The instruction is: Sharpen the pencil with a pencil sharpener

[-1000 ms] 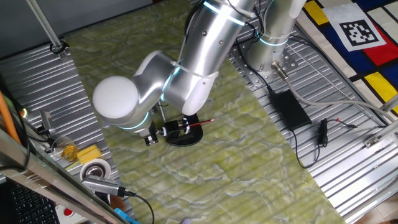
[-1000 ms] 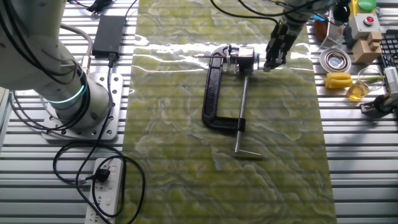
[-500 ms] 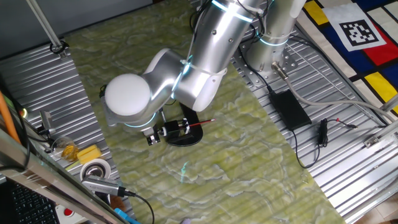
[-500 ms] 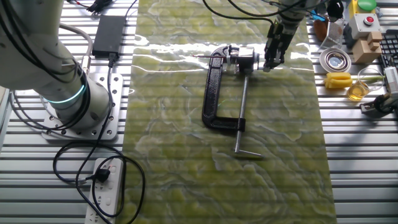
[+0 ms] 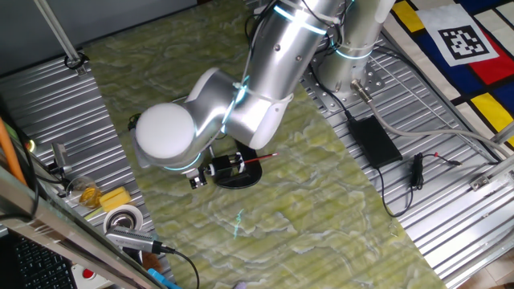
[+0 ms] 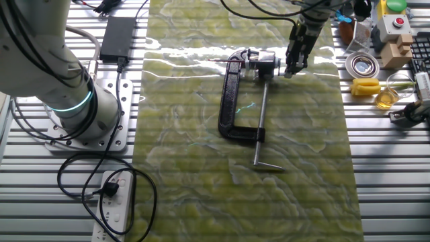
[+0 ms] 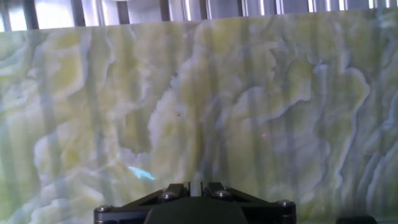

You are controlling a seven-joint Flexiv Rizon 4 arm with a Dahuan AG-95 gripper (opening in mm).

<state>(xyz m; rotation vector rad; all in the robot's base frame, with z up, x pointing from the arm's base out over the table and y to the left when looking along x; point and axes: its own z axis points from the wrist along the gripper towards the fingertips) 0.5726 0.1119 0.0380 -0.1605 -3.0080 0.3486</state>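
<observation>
— Fingers first: can you see how they stand?

— Drawn together, from what the hand view shows. Only a thin slit between the two pads, and nothing caught in it. Beyond them is just the green marbled mat.

— So the gripper has no hold of anything?

— Nothing I can see. From the other fixed view it hangs pointing down at the mat, just beside the end of the pencil sharpener. Whether it actually touches that end, I cannot tell from here.

— And the pencil?

— Red, thin, sticking out of the sharpener on the side away from the gripper. In one fixed view the pencil lies close to level over the edge of the black oval base, its free end pointing out across the mat. From the other side it is only a faint line.

— What about that black loop?

— That C-shaped frame lies flat on the mat, with the silver rod running alongside it and ending in a short crossbar.

— Anything else nearby?

— The power brick sits off the mat on the ribbed metal table, near the arm's base. A tape roll and a yellow block lie past the mat's other edge, well apart from the sharpener.
</observation>
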